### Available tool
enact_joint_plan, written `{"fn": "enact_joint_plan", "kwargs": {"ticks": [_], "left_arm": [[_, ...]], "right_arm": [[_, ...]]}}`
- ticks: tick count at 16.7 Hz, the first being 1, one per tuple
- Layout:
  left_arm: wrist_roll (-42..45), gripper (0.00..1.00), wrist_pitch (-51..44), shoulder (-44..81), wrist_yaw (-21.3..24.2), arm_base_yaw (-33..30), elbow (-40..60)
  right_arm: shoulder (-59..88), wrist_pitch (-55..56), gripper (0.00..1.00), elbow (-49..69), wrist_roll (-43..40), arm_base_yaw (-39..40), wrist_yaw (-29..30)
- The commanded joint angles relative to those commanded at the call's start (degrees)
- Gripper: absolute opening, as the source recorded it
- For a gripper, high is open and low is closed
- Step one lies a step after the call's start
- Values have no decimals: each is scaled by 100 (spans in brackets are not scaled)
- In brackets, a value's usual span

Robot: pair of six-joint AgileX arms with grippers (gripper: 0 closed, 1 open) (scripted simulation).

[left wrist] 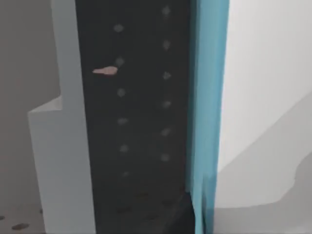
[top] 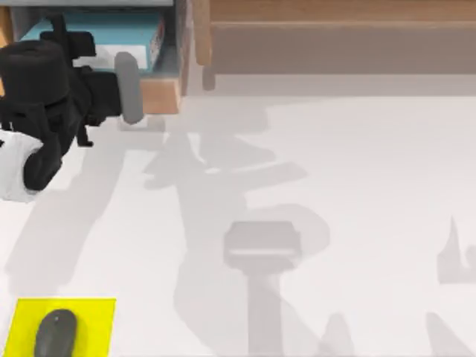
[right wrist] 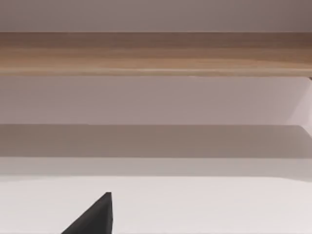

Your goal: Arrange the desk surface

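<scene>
My left gripper point(top: 128, 88) is up at the far-left corner of the desk surface point(top: 335, 223), reaching sideways to the front of the drawer point(top: 160, 93). A grey handle-like bar sits right at its tip, against the light-brown drawer front, but I cannot tell whether my fingers are closed on it or merely beside it, nor how wide they stand. The black body of my left arm point(top: 44, 97) lies over the left edge of the desk, just in front of the drawer unit.

The drawer is pulled out, and a blue book point(top: 111, 37) lies inside it on the grey lining. In my left wrist view I see the same book point(left wrist: 207, 107) as a blue edge next to a dark dotted panel and a pale grey wall.

The desk surface is the broad white tabletop spreading across the whole scene, crossed by grey shadows. At its near-left corner lies a yellow mat point(top: 93, 320) with a dark grey mouse point(top: 56, 332) resting on it. Along the far edge, to the right of the drawer, runs the wooden shelf point(top: 335, 37), and my right wrist view faces that shelf point(right wrist: 156, 53) across the white top, with a black fingertip point(right wrist: 97, 217) of my right gripper showing.
</scene>
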Motion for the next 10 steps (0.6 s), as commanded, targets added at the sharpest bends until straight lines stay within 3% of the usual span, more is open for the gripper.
{"fn": "enact_joint_plan", "kwargs": {"ticks": [4, 10], "left_arm": [[0, 98, 0, 0, 0, 0, 0], [0, 100, 0, 0, 0, 0, 0]], "right_arm": [[0, 0, 100, 0, 0, 0, 0], [0, 0, 100, 0, 0, 0, 0]]}}
